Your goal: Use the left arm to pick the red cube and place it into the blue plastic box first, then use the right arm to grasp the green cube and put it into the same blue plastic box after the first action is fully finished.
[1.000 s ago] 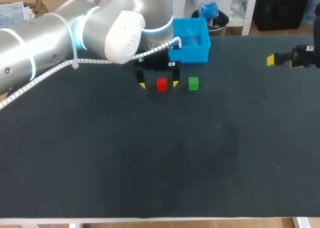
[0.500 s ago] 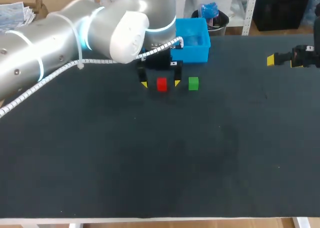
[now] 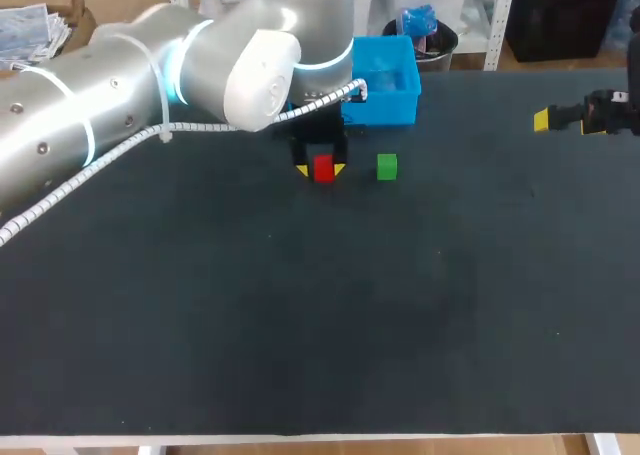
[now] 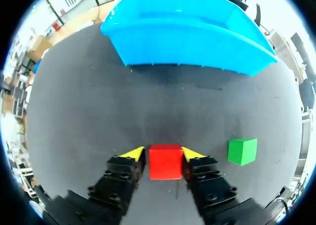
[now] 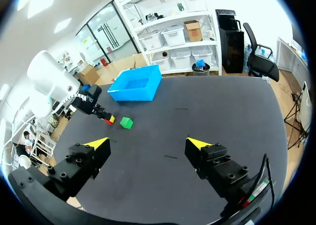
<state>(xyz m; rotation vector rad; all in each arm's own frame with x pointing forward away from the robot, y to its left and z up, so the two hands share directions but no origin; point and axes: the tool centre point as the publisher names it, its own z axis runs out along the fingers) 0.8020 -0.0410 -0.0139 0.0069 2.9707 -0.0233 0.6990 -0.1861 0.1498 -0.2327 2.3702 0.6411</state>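
The red cube [image 3: 323,168] rests on the dark table in front of the blue plastic box [image 3: 385,110]. My left gripper [image 3: 321,169] stands over it, and its two yellow tips close in on the red cube [image 4: 166,161] from both sides, but it is not yet shut on the cube. About two cube widths to the right sits the green cube [image 3: 387,167], which the left wrist view shows beside the fingers as the green cube [image 4: 242,151]. Beyond both lies the blue box [image 4: 187,42]. My right gripper [image 5: 148,143] hangs open at the table's far right, well away from the green cube [image 5: 126,122].
My left arm [image 3: 150,75] spans the table's back left and hides part of the box's near left corner. The right gripper [image 3: 560,118] sits near the right edge. The box interior looks bare.
The left gripper's fingers have closed from wide open to about half open at the sides of the red cube. The cube, the green cube and the right arm have stayed in place.
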